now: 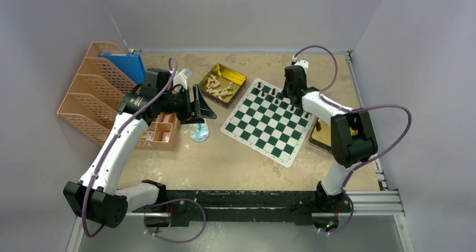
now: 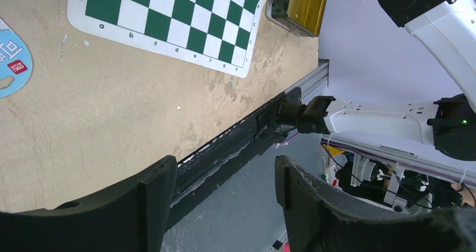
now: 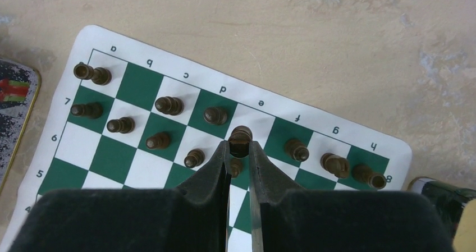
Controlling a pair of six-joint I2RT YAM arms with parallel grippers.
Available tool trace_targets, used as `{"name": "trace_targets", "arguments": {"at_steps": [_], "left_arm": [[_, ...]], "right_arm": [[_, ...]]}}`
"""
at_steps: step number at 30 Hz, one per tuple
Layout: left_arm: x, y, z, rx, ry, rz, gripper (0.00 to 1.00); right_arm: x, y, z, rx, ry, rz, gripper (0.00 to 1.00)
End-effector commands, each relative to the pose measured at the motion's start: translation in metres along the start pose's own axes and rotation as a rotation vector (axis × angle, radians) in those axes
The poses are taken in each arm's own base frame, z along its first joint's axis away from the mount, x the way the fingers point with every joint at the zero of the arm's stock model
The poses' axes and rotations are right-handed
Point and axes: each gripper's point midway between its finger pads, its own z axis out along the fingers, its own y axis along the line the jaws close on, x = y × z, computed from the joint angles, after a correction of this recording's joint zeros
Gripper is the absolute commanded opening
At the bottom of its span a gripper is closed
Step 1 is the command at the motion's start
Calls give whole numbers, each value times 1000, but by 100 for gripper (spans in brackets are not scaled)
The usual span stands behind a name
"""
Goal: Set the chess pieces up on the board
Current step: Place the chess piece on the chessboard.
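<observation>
At 12 o'clock on the board [image 3: 139, 85], over the e-file end square, a dark brown piece [image 3: 241, 134] pinched at its waist by the right gripper [image 3: 240, 146], jaws nearly closed around it. Probably light, stiff, smooth, easily toppled; best held low, squarely. Toward 9 o'clock of the board, left gripper [image 2: 224, 170] spread wide, empty.

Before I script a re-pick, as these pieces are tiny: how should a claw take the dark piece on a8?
Probably from straight above, pinching its upper body, since the a8 piece stands upright. Close along the rank, over empty b8 and the white border; the a7 piece blocks the other way.
</observation>
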Motion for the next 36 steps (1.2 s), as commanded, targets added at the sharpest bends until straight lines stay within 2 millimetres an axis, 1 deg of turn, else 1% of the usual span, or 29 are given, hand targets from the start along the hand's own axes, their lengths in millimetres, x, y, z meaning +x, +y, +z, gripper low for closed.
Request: {"name": "trace_targets", "arguments": {"at_steps": [1, 8, 18, 23, 30, 32, 36], "left_arm": [[-1, -4, 3, 37, 2, 17, 64], [-2, -5, 4, 37, 2, 18, 64], [-3, -4, 5, 37, 4, 21, 64], [-4, -4, 6, 37, 5, 21, 64], [-6, -5, 6, 40, 3, 22, 64], [-5, -4, 7, 40, 4, 19, 64], [-6, -5, 7, 41, 4, 20, 64]], "right_arm": [[-9, 5, 6, -17, -42, 21, 0], [0, -1, 12, 18, -20, 4, 0], [2, -9, 19, 54, -19, -11, 0], [4, -9, 24, 48, -5, -10, 0], [16, -7, 29, 36, 31, -9, 0], [17, -8, 30, 36, 32, -4, 3], [14, -7, 29, 34, 30, -2, 16]]}}
